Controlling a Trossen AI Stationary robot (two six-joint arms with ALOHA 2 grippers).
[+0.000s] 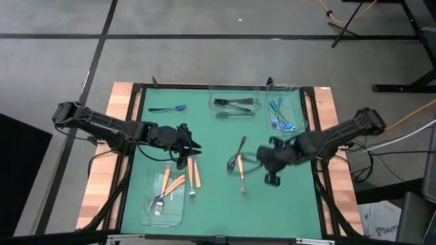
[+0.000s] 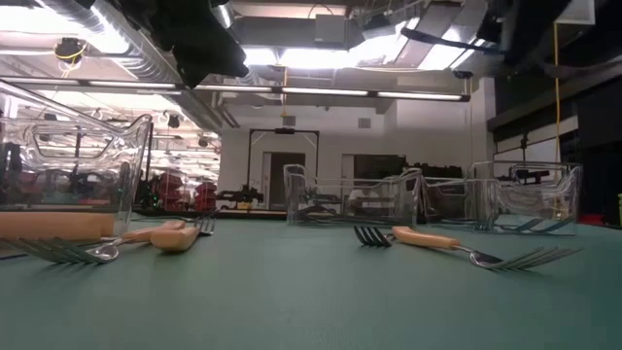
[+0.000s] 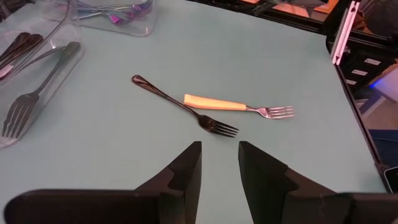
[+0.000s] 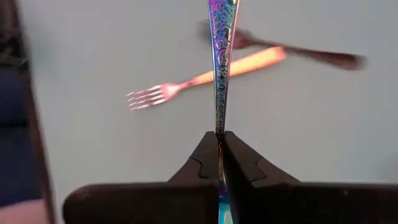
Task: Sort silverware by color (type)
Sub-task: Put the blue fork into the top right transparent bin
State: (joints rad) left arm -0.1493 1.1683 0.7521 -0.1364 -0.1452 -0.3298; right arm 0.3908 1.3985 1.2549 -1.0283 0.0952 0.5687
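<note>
We see the right end effector (image 4: 219, 140) clamped on a slim iridescent utensil (image 4: 222, 62) with an embossed handle, held above the green counter (image 1: 211, 204) mid-right. Beneath it, a black fork (image 3: 186, 107) crosses an orange-handled fork (image 3: 239, 107). The left end effector (image 3: 219, 163), fingers apart, sits near the counter's left edge by the clear plastic tray (image 1: 178, 219).

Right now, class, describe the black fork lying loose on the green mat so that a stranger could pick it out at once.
Start at the green mat and find the middle, just left of the right hand. Two forks lie crossed there: the black fork and an orange-handled fork. Yours is dark from end to end; its neighbour has a pale orange handle and silver tines.
</note>
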